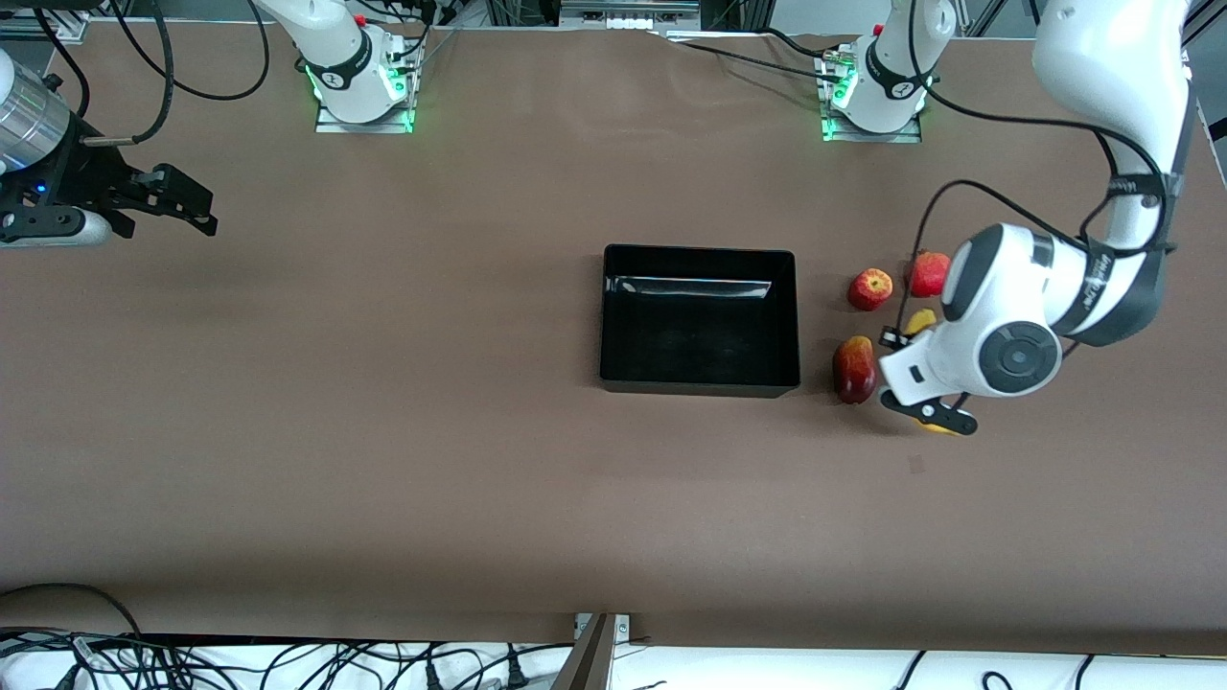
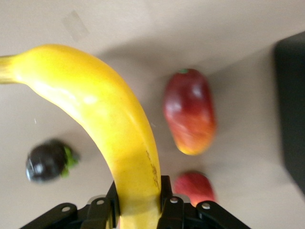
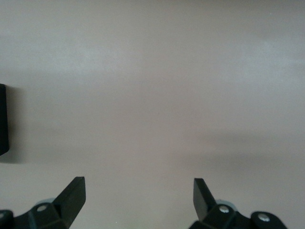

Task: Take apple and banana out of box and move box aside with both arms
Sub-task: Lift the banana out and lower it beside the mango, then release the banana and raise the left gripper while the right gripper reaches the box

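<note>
Two grippers | left gripper (image 2: 138, 210) clamps banana (image 2: 102, 119) beside mango (image 1: 854, 370) | right gripper (image 3: 138, 198) agape, waiting | box (image 1: 700, 379)

A robotics lab: two white Franka arm bases (image 1: 362, 72) bolted on a brown-covered table (image 1: 383, 431), green status lights glowing, black cables (image 1: 288, 661) tangled along the edge.
</note>
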